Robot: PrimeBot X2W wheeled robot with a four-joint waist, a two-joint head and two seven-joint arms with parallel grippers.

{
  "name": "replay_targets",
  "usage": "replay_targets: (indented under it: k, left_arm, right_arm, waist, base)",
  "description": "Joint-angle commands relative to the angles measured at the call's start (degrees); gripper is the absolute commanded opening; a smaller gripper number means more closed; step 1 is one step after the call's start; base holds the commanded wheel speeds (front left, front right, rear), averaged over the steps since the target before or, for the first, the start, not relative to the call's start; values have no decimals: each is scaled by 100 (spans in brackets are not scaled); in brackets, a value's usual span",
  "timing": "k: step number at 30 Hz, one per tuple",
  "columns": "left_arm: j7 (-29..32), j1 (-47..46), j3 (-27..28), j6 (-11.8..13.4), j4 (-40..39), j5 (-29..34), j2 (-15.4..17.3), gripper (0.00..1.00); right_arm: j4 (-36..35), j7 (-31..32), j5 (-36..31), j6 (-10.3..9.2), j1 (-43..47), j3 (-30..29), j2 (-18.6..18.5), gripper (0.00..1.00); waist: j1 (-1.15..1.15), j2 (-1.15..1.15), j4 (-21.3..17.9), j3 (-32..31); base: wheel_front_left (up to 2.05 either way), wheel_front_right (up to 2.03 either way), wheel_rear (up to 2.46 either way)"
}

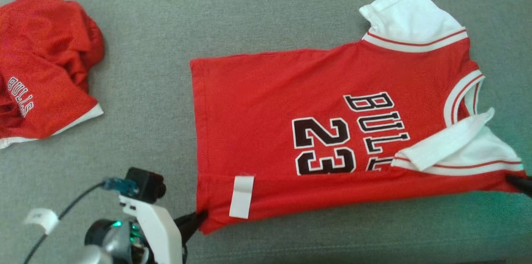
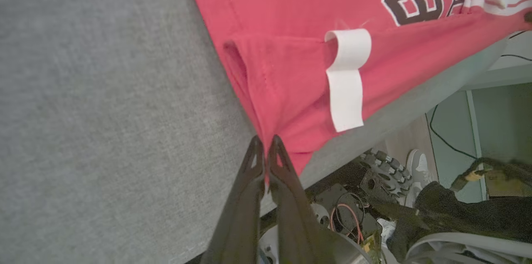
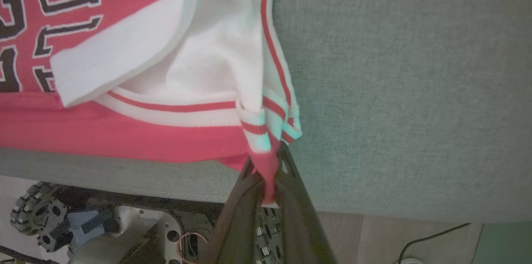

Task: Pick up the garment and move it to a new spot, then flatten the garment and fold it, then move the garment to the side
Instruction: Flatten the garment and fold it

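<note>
The garment (image 1: 270, 110) is a red jersey with white sleeves and black "BULLS 23" lettering, spread on the grey surface (image 1: 166, 27) with its near long edge folded over. My left gripper (image 1: 198, 217) is shut on the hem corner at the garment's lower left, and the left wrist view shows the fingers (image 2: 266, 147) pinching red cloth (image 2: 282, 89). My right gripper (image 1: 515, 181) is shut on the near shoulder corner. In the right wrist view its fingers (image 3: 266, 168) clamp red cloth just below the red-and-white striped trim (image 3: 257, 127). A white label (image 1: 242, 196) sticks out of the folded edge.
A second red garment (image 1: 41, 68) with "BULLS" print lies crumpled at the far left. The surface's front edge (image 2: 374, 122) runs just below both grips. Beneath it are my base's wheels (image 2: 382, 168), cables and a shoe (image 2: 417, 164) on the floor.
</note>
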Motion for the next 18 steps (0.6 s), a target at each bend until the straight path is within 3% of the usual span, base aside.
replay_targets:
  k: [1,3,4,5,6,13,18]
  left_arm:
    - [-89,-134,192,28,-44,95,84,0]
    - [-153,-95,116,21,78,126,-11,0]
    - [-214,-79,119,45,128,131,-66,38]
    - [-268,-71,117,59,169,148,-107,95]
    - [-302,-67,106,65,204,168,-130,100]
    - [-520,-193,225,261,249,463,-45,100]
    - [-743,-854,586,505,144,754,-59,100]
  right_arm:
    - [-175,-96,-86,-4,44,4,-205,0]
    - [-135,-239,-229,-4,111,83,-201,5]
    - [-136,-358,-282,-4,135,134,-211,59]
    - [-97,-464,-330,-4,152,142,-193,100]
    - [-91,-562,-385,-4,169,190,-214,100]
    - [-264,-1047,-432,-4,-63,138,-371,100]
    - [-385,-1325,-464,-4,-1115,-133,-254,100]
  waist:
    - [0,0,17,-8]
    - [0,0,34,-20]
    - [0,0,45,-21]
    - [0,0,54,-23]
    - [0,0,63,-25]
    - [0,0,72,84]
    - [0,0,115,497]
  base:
    - [0,0,0]
    - [0,0,0]
    - [0,0,0]
    - [0,0,0]
    - [0,0,0]
    - [0,0,0]
    - [0,0,0]
